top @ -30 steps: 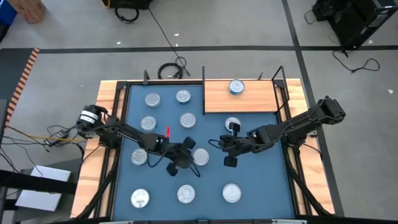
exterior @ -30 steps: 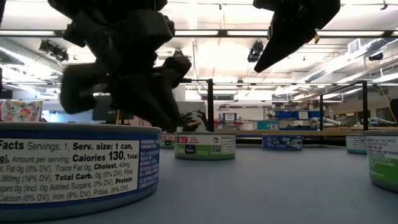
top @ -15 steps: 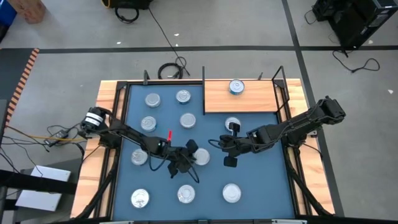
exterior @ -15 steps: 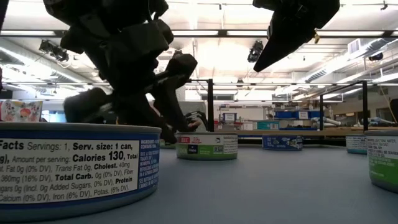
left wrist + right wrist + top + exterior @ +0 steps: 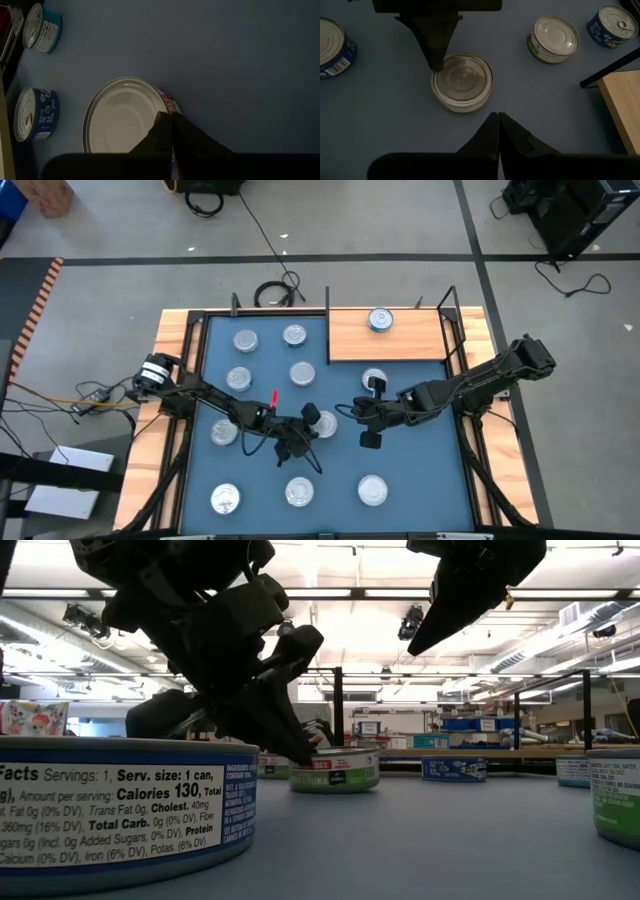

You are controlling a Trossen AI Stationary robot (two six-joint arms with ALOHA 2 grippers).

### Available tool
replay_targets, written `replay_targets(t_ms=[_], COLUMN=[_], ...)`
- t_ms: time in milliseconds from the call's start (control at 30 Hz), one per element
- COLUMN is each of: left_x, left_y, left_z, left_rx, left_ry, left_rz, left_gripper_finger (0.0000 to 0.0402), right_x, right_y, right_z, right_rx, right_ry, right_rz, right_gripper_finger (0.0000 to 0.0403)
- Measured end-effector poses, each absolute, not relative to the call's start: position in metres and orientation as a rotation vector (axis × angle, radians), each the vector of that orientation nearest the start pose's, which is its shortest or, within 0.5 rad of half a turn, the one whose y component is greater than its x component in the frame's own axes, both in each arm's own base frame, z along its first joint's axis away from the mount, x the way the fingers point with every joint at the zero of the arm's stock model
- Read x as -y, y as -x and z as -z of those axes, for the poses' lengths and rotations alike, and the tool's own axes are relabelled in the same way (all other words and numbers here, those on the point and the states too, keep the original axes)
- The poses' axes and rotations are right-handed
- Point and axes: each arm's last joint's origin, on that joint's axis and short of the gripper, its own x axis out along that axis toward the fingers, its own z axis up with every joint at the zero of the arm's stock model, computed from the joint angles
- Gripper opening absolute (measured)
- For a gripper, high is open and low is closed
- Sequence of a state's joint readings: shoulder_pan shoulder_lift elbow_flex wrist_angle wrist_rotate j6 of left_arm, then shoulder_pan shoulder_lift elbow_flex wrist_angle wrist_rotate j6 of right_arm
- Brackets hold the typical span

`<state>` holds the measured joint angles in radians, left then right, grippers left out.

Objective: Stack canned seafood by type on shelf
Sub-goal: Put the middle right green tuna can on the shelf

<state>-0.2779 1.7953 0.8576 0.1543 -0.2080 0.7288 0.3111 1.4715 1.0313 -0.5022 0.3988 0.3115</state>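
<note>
Several round tins of canned seafood lie on the blue mat (image 5: 420, 480). One more tin (image 5: 380, 319) stands on the light-brown wooden shelf (image 5: 400, 345) at the far right. My left gripper (image 5: 311, 425) is shut, its tips at the rim of a silver-lidded, green-labelled tin (image 5: 325, 429) near the mat's middle. My right gripper (image 5: 346, 411) is shut on nothing and hovers above the mat just right of that tin (image 5: 462, 81), pointing at it. My left gripper sets its shut fingertips (image 5: 436, 64) on the tin's top rim (image 5: 436, 75), on the side toward the table's left. The fingers slant down from the left. The tin rests on the mat and looks slightly tilted in the low view (image 5: 335, 771), its far side raised.
Other tins lie around: four at the far left (image 5: 245, 340), one behind the left arm (image 5: 222, 432), three along the near edge (image 5: 299, 493), one (image 5: 373, 380) under the right arm by the shelf's near edge. A black frame (image 5: 327, 325) borders the shelf.
My left gripper has moved right and down to the green-labelled tin and its fingers have come together at the rim. The tin stood level and now sits slightly tipped and shifted right.
</note>
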Motion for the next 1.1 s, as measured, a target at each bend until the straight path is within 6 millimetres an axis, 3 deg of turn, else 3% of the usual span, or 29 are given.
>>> replay_targets(t_ms=[300,900,1100], left_x=[0.084,0.063,0.054], left_y=[-0.322,-0.317,-0.318], left_z=[-0.145,-0.188,-0.193], left_rx=[-0.715,-0.62,-0.597], left_ry=[-0.838,-0.434,-0.343], left_rz=[0.327,0.313,0.295], left_gripper_finger=[0.0001,0.0,0.0], right_x=[-0.08,-0.08,-0.087], right_y=[-0.286,-0.286,-0.297], right_z=[-0.24,-0.24,-0.232], right_rx=[-0.858,-0.853,-0.821], right_ry=[0.038,0.032,0.049], right_rz=[0.217,0.218,0.195], right_gripper_finger=[0.001,0.001,0.004])
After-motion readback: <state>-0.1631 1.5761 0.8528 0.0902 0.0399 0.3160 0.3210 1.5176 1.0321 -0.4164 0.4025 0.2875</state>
